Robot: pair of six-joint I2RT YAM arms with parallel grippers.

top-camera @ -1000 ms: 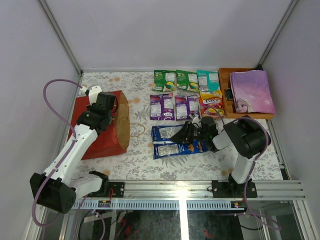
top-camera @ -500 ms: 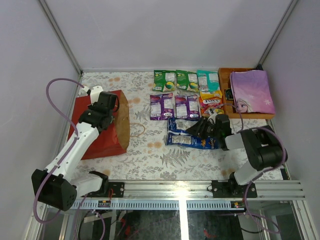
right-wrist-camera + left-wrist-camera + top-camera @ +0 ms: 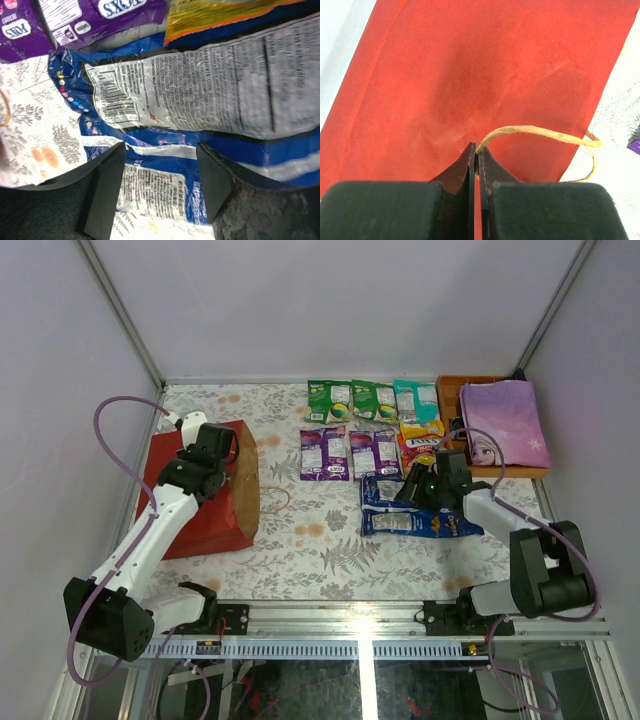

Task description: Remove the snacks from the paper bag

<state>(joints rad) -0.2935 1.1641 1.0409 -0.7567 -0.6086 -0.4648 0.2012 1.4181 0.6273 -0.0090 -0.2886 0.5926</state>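
Observation:
The red paper bag [image 3: 195, 510] lies on its side at the left, its brown inside [image 3: 244, 490] facing right. My left gripper [image 3: 214, 454] is shut on the bag's twine handle [image 3: 540, 132], over the red paper [image 3: 470, 75]. Green [image 3: 329, 400], teal [image 3: 415, 400], purple [image 3: 324, 452] and yellow-red [image 3: 422, 438] packets lie in rows at the back. Two blue bags [image 3: 420, 523] lie overlapping in front of them. My right gripper [image 3: 408, 490] hangs open just above the blue bags [image 3: 200, 95].
An orange-brown wooden tray [image 3: 450, 390] at the back right holds the purple princess book [image 3: 503, 425]. The bag's other twine loop [image 3: 273, 500] lies on the patterned cloth by its mouth. Walls close in the left, back and right sides.
My right gripper has swung to the right, and the blue bags have moved with it from the table's middle to below the yellow-red packet. The left arm has barely moved.

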